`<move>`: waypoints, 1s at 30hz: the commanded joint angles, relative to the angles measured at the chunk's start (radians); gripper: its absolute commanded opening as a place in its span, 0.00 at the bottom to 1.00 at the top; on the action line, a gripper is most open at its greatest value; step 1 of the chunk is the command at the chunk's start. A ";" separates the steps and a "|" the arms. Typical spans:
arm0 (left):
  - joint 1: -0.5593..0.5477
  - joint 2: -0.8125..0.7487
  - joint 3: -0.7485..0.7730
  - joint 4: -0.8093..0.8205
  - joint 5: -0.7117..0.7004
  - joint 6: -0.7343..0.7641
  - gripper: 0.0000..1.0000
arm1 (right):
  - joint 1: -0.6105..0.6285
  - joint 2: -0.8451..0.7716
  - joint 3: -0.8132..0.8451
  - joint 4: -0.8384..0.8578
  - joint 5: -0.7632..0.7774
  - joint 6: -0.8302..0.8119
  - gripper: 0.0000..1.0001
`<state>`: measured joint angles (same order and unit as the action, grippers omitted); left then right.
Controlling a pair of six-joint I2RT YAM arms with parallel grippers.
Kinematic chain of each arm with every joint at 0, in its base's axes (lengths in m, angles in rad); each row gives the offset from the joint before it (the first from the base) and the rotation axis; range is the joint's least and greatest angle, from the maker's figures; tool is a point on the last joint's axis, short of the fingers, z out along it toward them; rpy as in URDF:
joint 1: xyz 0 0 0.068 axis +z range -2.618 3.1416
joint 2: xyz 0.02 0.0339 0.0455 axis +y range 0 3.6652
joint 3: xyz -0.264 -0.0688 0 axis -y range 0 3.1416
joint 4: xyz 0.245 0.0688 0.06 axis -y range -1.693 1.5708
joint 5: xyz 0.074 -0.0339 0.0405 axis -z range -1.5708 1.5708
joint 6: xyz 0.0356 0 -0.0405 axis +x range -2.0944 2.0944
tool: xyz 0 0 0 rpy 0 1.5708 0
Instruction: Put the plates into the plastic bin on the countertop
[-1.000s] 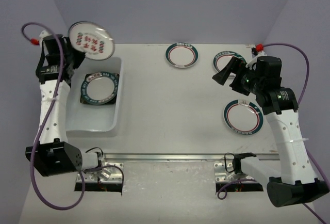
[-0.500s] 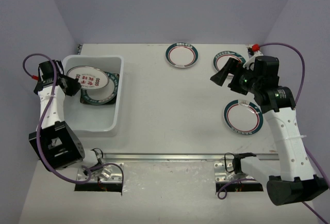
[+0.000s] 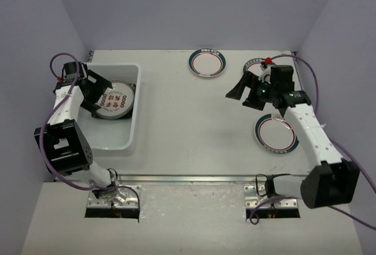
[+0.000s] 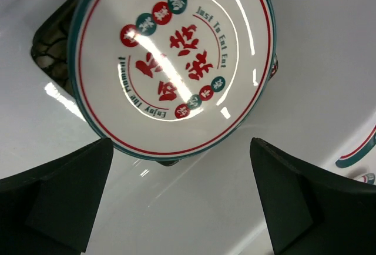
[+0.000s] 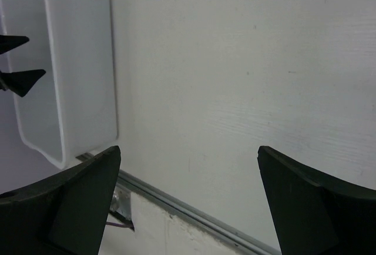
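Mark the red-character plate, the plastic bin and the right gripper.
red-character plate (image 4: 173,61): left wrist view, centre of its face.
plastic bin (image 3: 108,136): top external view, bare floor near its front wall.
right gripper (image 3: 237,86): top external view, midway between its open fingertips.

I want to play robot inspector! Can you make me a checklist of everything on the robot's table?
Surface: white countertop, metal rail at its near edge.
Job's things: plastic bin holds red-character plate atop a dark plate; three teal-rimmed plates outside on the countertop, one partly hidden by the right arm.
Clutter: nothing seen.
Grippers: left jaws open above the red-character plate; right jaws open, empty, over the countertop.
Cables: purple cable on each arm.
Surroundings: plain lavender walls.
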<state>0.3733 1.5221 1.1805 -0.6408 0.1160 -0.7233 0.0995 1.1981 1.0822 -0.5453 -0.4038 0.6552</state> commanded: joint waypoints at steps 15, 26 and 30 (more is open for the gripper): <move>-0.234 -0.468 -0.151 0.038 0.179 0.010 1.00 | 0.070 0.846 0.070 0.878 0.182 0.727 0.99; -0.254 -0.592 -0.174 -0.020 0.266 0.061 1.00 | 0.071 1.196 0.304 0.746 0.461 1.011 0.86; -0.252 -0.635 -0.143 -0.055 0.221 0.030 1.00 | 0.071 1.282 0.435 0.665 0.475 1.028 0.66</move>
<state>0.1246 0.9422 0.9659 -0.6822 0.3442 -0.6858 0.1700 2.3598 1.4737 0.3503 -0.0713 1.6494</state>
